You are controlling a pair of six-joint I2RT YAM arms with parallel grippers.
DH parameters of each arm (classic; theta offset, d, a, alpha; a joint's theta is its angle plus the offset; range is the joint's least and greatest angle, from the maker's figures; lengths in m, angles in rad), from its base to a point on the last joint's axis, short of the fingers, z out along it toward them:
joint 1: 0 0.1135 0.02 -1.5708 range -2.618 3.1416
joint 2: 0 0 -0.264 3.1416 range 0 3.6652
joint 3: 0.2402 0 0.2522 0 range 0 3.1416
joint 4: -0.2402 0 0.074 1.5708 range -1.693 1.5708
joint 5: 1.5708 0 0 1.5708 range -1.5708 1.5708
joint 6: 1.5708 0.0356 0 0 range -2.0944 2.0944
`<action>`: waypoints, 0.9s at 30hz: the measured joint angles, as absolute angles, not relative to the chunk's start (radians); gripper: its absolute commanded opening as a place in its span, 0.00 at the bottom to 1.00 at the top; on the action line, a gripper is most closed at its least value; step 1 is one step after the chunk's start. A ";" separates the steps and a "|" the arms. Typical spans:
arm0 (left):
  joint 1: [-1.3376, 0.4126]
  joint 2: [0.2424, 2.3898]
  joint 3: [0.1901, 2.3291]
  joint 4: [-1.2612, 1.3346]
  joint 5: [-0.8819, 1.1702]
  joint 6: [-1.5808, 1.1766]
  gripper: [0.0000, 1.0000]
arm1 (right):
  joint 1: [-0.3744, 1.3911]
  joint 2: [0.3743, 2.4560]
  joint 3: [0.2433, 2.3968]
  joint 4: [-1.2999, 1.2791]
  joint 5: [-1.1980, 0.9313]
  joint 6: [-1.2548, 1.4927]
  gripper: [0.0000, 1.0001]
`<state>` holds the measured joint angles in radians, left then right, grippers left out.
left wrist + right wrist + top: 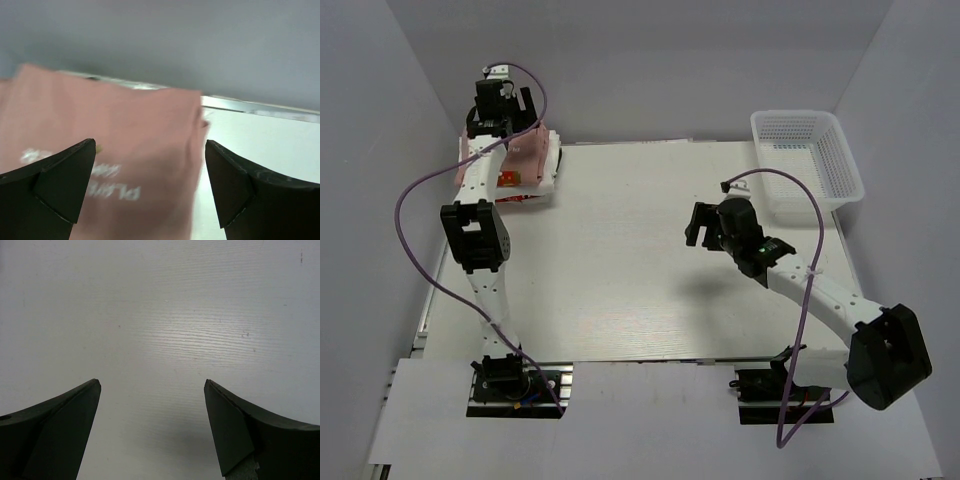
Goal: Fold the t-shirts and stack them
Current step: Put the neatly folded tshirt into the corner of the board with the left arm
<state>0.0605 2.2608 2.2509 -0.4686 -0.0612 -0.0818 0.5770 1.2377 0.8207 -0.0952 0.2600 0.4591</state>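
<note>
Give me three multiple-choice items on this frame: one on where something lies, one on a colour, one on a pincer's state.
1. Where on the table does the stack of t-shirts lie?
A far left corner; B middle; C near right corner.
2. What colour is the top t-shirt of that stack?
A white; B pink; C blue.
3. How is the right pincer?
A shut on cloth; B open over bare tabletop; C shut and empty.

Key: 1 A, the top view shows the stack at the far left edge. 2 B, pink cloth fills the left wrist view. 3 B, its jaws stand apart with only tabletop between them.
</note>
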 measured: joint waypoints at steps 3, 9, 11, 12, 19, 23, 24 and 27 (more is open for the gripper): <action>0.060 2.323 2.262 -0.410 0.065 -0.104 1.00 | 0.577 1.261 0.821 -0.099 0.268 0.459 0.90; 0.056 2.435 2.246 -0.298 0.220 -0.140 1.00 | 0.577 1.343 0.821 -0.105 0.265 0.464 0.90; 0.055 2.482 2.262 -0.271 0.252 -0.155 1.00 | 0.577 1.369 0.821 -0.107 0.255 0.466 0.90; 0.055 2.507 2.291 -0.267 0.260 -0.161 1.00 | 0.577 1.375 0.821 -0.105 0.251 0.467 0.90; 0.057 2.516 2.336 -0.257 0.298 -0.215 1.00 | 0.577 1.393 0.823 -0.102 0.201 0.468 0.90; 0.049 2.397 2.329 -0.330 0.326 -0.252 1.00 | 0.577 1.341 0.821 -0.105 0.186 0.470 0.90; 0.044 2.348 2.312 -0.356 0.329 -0.257 1.00 | 0.577 1.311 0.816 -0.106 0.183 0.472 0.90; 0.012 2.093 2.143 -0.435 0.317 -0.274 1.00 | 0.577 1.171 0.776 -0.108 0.184 0.491 0.90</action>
